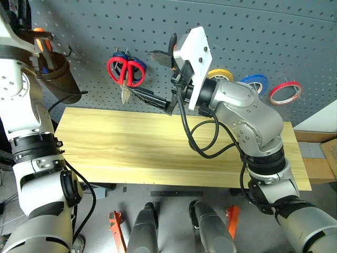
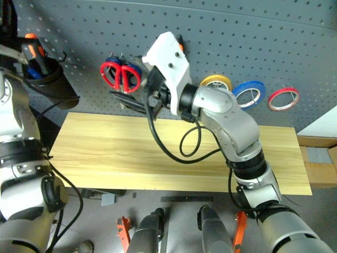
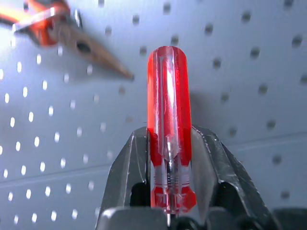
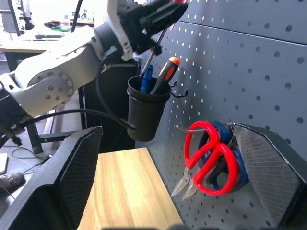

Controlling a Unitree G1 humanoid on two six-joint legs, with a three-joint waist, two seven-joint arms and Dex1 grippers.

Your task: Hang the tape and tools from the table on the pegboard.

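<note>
My left gripper [image 3: 170, 136] is shut on the clear red handle of the screwdriver [image 3: 168, 96], held up close to the grey pegboard [image 1: 237, 31]. The right wrist view shows that gripper [image 4: 158, 12] above the black cup, the screwdriver's shaft pointing down toward it. The orange-handled pliers [image 3: 72, 38] hang on the board nearby. The red scissors [image 1: 126, 71] hang on a hook, and my right gripper [image 1: 155, 76] stands open and empty just in front of them. The red tape [image 1: 286, 91] hangs at the far right. The wooden table [image 1: 131, 142] runs below.
A black cup [image 1: 58, 76] hooked on the pegboard holds an orange-handled screwdriver [image 4: 165, 72] and a blue-handled one. Blue-handled scissors hang behind the red pair. A yellow roll [image 1: 221, 74] and a blue roll [image 1: 255, 81] hang beside the red tape.
</note>
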